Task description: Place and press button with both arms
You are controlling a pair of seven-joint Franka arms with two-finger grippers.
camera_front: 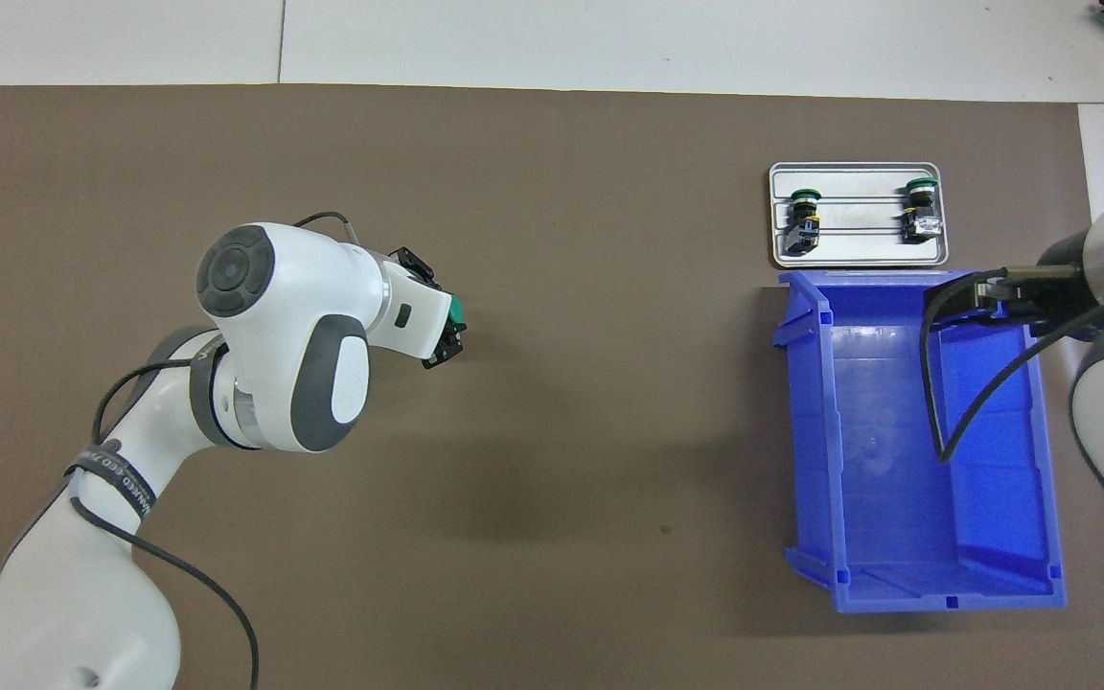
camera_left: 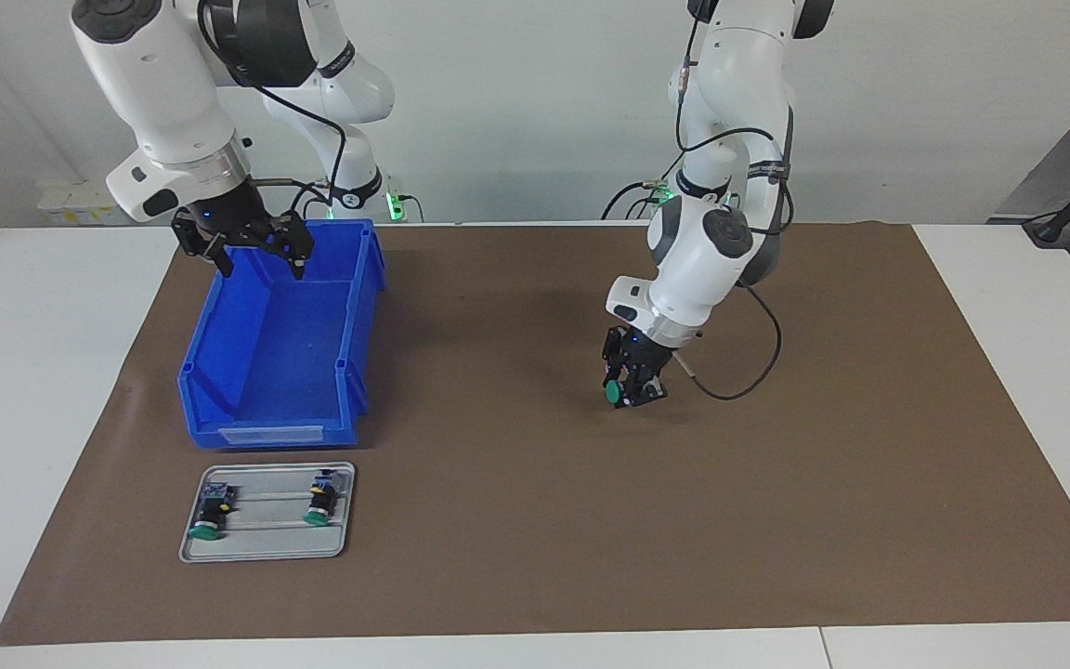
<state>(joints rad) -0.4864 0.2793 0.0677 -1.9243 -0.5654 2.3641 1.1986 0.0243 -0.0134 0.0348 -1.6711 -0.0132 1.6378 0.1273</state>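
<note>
I can read almost nothing here. My left arm (camera_front: 111, 479) wears a black band (camera_front: 116, 482) with white lettering, but the letters are too small and curved for me to make out. The blue bin (camera_left: 284, 353) carries a pale label strip (camera_left: 272, 434) on its low front lip, and it looks blank.

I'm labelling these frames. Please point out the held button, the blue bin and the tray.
held button (camera_left: 611, 392), facing view, on its green cap, in the left gripper (camera_left: 626, 390).
blue bin (camera_front: 1050, 479), overhead view, on its side wall.
tray (camera_left: 266, 550), facing view, on its bare rim farthest from the robots.
</note>
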